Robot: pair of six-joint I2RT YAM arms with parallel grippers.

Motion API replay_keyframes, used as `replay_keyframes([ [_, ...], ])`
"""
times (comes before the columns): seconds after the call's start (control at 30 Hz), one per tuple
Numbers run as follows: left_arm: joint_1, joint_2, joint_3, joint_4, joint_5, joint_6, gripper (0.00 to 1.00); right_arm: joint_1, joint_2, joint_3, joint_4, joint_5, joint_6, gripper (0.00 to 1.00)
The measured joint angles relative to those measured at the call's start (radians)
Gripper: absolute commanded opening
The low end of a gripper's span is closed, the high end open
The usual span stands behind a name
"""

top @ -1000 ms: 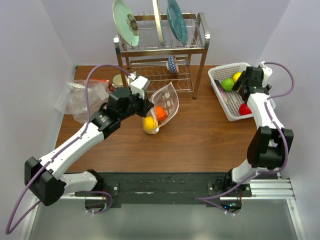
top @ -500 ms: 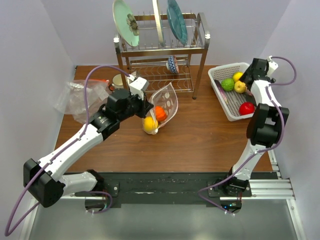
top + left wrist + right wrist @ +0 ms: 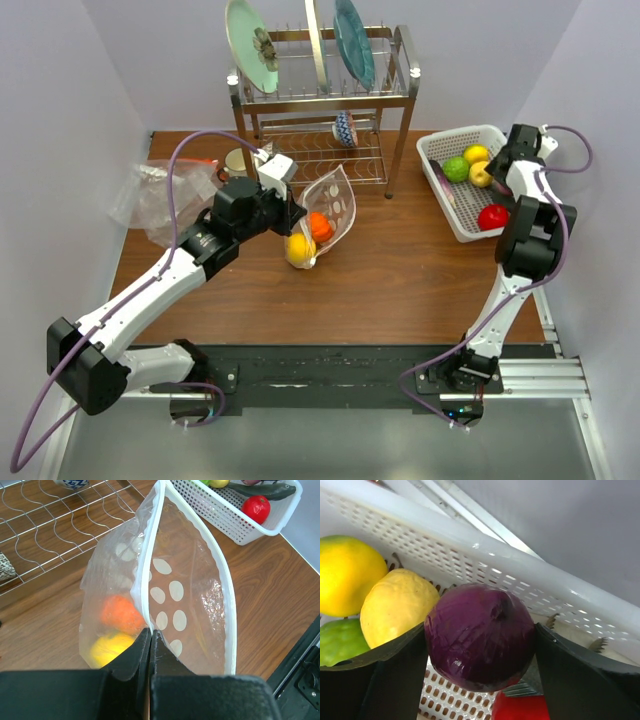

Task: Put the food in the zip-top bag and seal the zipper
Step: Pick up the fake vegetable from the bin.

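1. Top view: bright, even overhead light; soft, short shadows on the table [image 3: 400, 280].
2. Left wrist view: the dotted bag [image 3: 175, 595] is sharp, with white glints on its plastic; the left gripper [image 3: 150, 640] is dark and blurred.
3. Right wrist view: the purple onion [image 3: 480, 635] has a dull sheen; the basket [image 3: 485, 550] rim is nearly washed out.

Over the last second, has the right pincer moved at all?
Yes. The right pincer, now shut on a purple round, went down at the right side of the white basket.
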Motion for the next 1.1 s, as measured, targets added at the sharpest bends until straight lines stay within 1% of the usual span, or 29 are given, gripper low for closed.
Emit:
replay_keyframes([
  [0.03,0.000,0.000,0.000,0.000,0.000,0.000,0.00,0.000,-0.001,0.000,0.005,-0.011,0.000,0.65],
  [0.13,0.000,0.000,0.000,0.000,0.000,0.000,0.00,0.002,-0.015,-0.018,0.026,-0.030,0.002,0.61],
  [0.17,0.000,0.000,0.000,0.001,0.000,0.000,0.00,0.002,-0.031,-0.040,0.041,-0.043,0.002,0.59],
  [0.23,0.000,0.000,0.000,0.002,0.000,0.000,0.00,0.002,-0.080,-0.089,0.050,-0.071,0.001,0.59],
  [0.4,0.000,0.000,0.000,0.005,0.001,0.000,0.00,0.003,-0.277,-0.195,0.069,-0.168,0.000,0.57],
  [0.6,0.007,0.000,0.000,0.005,0.008,-0.001,0.00,0.032,-0.491,-0.262,0.098,-0.298,0.003,0.57],
  [0.77,0.007,0.000,0.000,0.006,0.011,-0.001,0.00,0.140,-0.625,-0.343,0.105,-0.385,0.002,0.57],
  [0.87,0.007,0.000,0.000,0.006,0.011,-0.001,0.00,0.234,-0.695,-0.393,0.097,-0.436,-0.007,0.56],
  [1.1,0.007,0.000,0.000,0.006,0.011,-0.001,0.00,0.500,-0.849,-0.488,0.081,-0.529,-0.018,0.55],
])
